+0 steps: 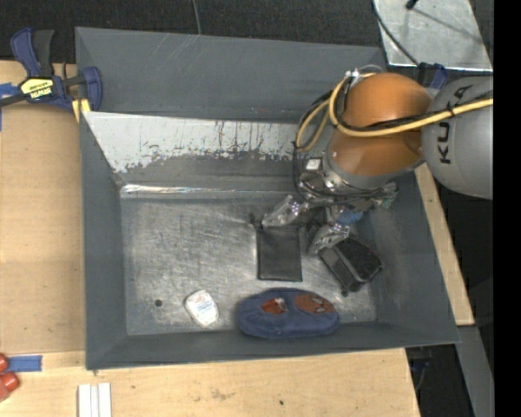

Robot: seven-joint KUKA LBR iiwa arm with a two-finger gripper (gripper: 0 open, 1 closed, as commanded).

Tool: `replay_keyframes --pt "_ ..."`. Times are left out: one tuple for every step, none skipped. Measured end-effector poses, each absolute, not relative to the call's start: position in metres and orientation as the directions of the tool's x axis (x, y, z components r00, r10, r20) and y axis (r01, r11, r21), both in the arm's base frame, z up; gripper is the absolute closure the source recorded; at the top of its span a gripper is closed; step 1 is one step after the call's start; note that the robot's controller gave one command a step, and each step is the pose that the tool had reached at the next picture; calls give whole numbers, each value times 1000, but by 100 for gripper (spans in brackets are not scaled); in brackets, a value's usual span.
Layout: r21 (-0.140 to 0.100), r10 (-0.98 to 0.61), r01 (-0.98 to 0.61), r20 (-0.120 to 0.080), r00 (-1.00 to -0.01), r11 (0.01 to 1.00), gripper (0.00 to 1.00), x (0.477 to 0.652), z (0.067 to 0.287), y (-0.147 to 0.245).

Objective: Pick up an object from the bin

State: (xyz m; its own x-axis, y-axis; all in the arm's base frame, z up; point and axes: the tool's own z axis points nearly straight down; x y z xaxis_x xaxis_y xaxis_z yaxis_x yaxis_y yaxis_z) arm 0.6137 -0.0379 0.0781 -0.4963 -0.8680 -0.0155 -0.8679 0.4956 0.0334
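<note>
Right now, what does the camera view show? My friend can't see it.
A robot arm reaches in from the right, its pincer down by a flat dark rectangle and a black block in the right of a grey metal bin. A blue slipper-like thing and a small white oval lie by the front wall.

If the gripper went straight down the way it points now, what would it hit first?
Most likely the bin floor in the gap between the dark flat rectangle and the black blocky thing, or the rectangle's upper right edge. The gripper hangs above that gap; depth is unclear.
</note>
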Motion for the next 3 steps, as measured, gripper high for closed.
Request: replay_keyframes --pt "9 -870 -870 -9 -494 494 0 614 80 -30" --pt "-4 -867 -867 -11 -498 498 100 617 83 -35" --pt "-11 -866 -866 -7 -501 501 100 620 178 -35"
